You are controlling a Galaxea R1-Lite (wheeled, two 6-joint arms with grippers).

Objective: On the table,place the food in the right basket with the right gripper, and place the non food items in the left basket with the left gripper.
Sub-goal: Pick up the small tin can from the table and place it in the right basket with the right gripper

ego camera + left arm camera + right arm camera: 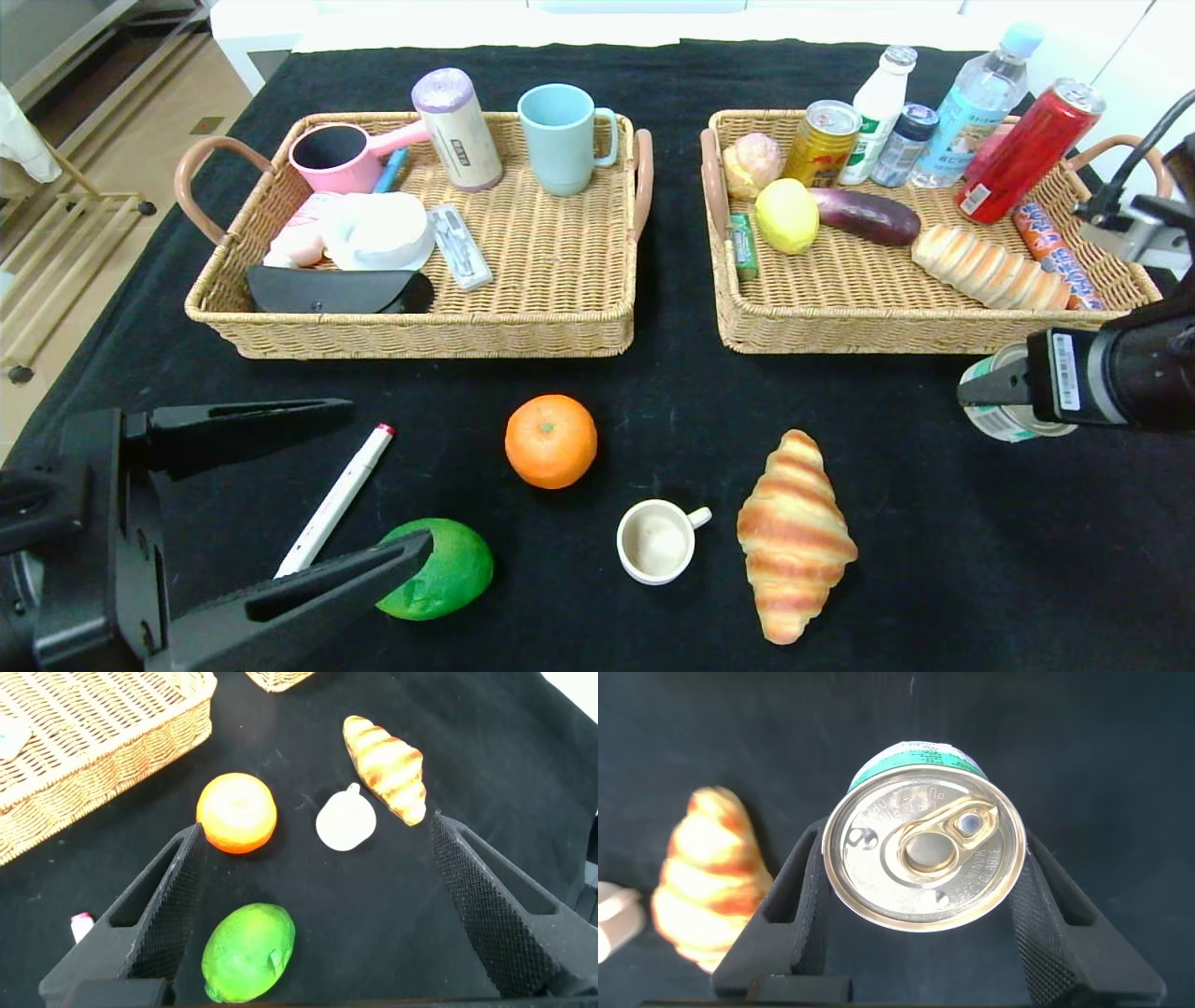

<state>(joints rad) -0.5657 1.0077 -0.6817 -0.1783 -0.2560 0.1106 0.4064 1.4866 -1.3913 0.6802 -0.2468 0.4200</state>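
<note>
My right gripper (973, 388) (920, 842) is shut on a green-and-white food can (1006, 426) (924, 855), just in front of the right basket (840, 338) near its right corner. My left gripper (385, 474) (316, 826) hangs open at the near left, above a white marker pen (336, 499) and a green fruit (441, 569) (249, 952), holding nothing. On the black cloth lie an orange (551, 441) (237, 812), a small white cup (656, 541) (346, 819) and a croissant (794, 548) (385, 767) (708, 887). The left basket (560, 322) stands at the back left.
The left basket holds a pink scoop, a blue mug (562, 138), a white cylinder with a purple top, a black case and white items. The right basket holds bottles, cans, a lemon, an eggplant (866, 215) and a long bread (990, 269). A floor rack stands beyond the table's left edge.
</note>
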